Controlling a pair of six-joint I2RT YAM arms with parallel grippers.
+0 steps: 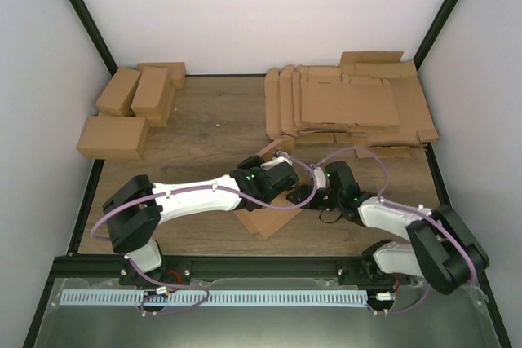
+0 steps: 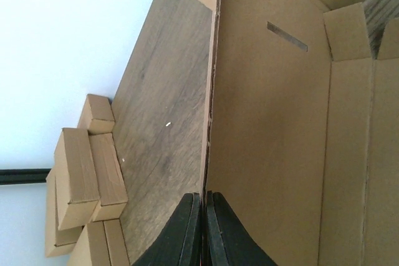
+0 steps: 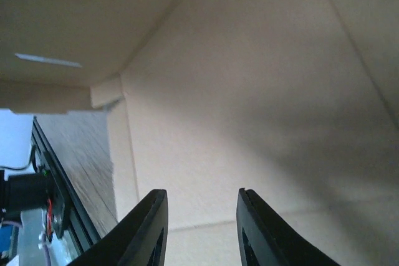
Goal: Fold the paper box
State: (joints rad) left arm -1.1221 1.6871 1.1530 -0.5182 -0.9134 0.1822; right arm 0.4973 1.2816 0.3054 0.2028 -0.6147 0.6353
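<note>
The paper box [image 1: 263,219] is a brown die-cut sheet, partly folded, at the table's middle between the two arms. My left gripper [image 1: 287,172] is shut on the thin edge of one raised wall. In the left wrist view the jaws [image 2: 204,196] pinch that edge, and the box's inner panel [image 2: 274,123], with a slot and flaps, fills the right side. My right gripper [image 1: 307,195] is open and empty beside the box. In the right wrist view its fingers [image 3: 201,192] are spread close over a box panel [image 3: 249,91], and a raised flap overhangs at top left.
Several folded brown cartons [image 1: 130,107] stand at the back left, also in the left wrist view [image 2: 87,172]. A stack of flat cardboard blanks [image 1: 351,103] lies at the back right. A black frame rail [image 1: 261,266] runs along the near edge.
</note>
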